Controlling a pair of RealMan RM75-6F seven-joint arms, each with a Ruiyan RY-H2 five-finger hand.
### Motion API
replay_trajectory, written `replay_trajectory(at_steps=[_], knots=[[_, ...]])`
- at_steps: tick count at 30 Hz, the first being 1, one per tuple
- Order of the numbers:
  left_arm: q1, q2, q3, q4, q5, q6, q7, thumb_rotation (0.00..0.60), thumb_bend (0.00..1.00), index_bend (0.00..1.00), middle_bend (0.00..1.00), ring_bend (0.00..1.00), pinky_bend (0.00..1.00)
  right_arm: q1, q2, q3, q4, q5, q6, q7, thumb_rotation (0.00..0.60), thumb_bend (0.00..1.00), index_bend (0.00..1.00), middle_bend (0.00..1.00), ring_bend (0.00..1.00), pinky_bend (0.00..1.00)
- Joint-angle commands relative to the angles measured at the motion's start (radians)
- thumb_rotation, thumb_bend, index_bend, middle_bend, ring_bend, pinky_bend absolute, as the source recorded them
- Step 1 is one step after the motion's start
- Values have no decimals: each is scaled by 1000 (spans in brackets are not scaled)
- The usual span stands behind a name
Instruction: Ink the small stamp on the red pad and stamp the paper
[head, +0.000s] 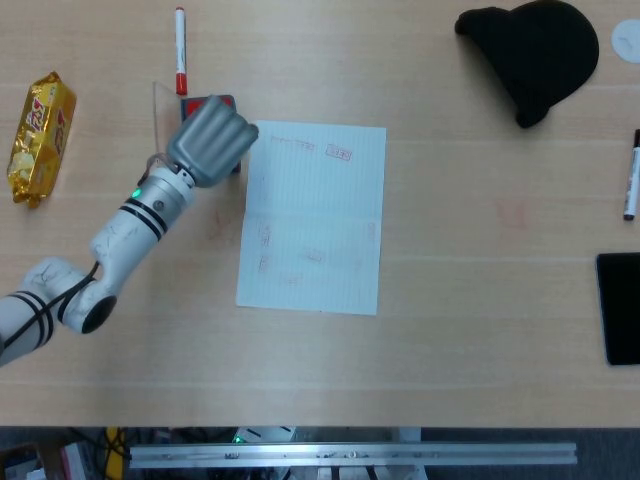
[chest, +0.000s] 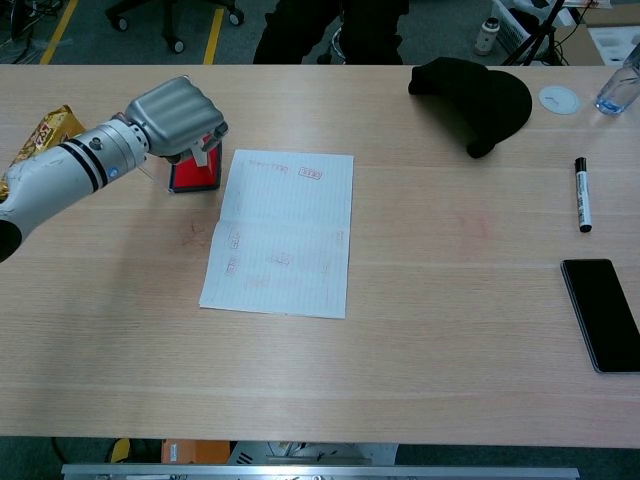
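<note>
Light wooden table, chest view.
- Left hand, grey, fingers curled, at 10 o'clock, above the red ink pad; small pale stamp beneath its fingers.
- White lined paper sheet, faint red marks, just beside the pad.
- Gold snack wrapper, 9 o'clock edge.
- Black cloth cap, 1 o'clock.
- Black-capped marker and black phone, 3 o'clock.
</note>
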Motion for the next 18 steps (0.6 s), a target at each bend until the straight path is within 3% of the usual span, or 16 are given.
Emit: replay_trajectory(at_steps=[1,10,18], knots=[[14,71,-5,-180,-8,53,133,600,295,647,1000,1000,1000,-2,0,-1,9,-5,5,12,600,53,300,377,341,481],[10,33,-13,-312,-69,72,317,600,295,649,1000,1000,1000,-12,0,-6,34,-7,15,42,600,53,299,377,341,481],[4,-39,-5,-289,-94,81,381,600,295,653,1000,1000,1000,-15,0,-7,43,-5,13,49,600,52,299,377,340,481]])
